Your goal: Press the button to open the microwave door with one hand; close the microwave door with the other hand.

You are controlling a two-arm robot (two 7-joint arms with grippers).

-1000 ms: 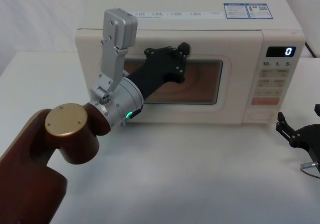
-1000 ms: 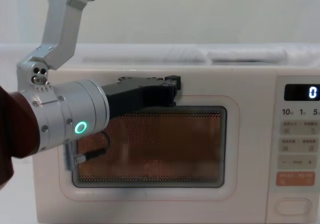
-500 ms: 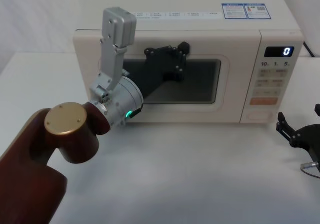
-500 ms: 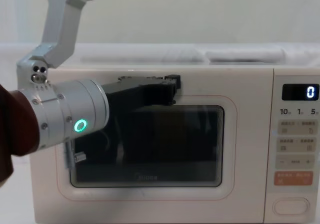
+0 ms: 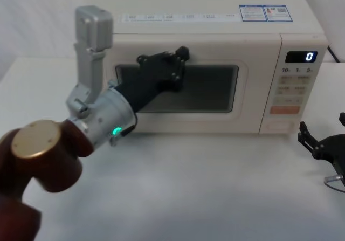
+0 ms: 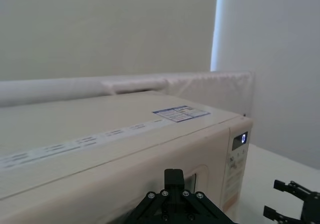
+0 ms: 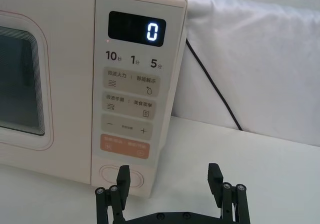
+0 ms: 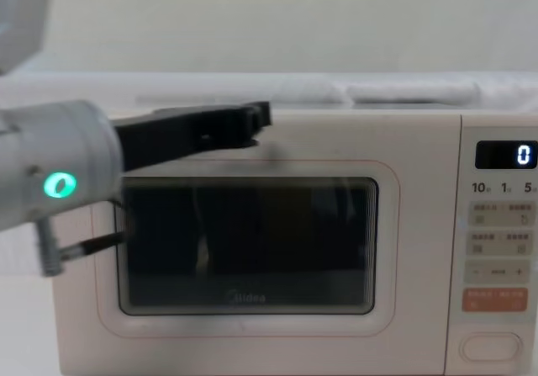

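Here the microwave door [image 5: 178, 87] sits flush with the oven front, its dark window unlit. The left tool [image 5: 171, 64] hangs in front of the door's upper edge, toward the window's 11 o'clock corner; how far its fingers are parted cannot be told. The right tool [image 7: 170, 186] rests low over the tabletop [image 5: 215, 187] at the microwave's 4 o'clock side, fingers spread wide and empty, facing the button [image 7: 120, 175] at the control panel's foot.
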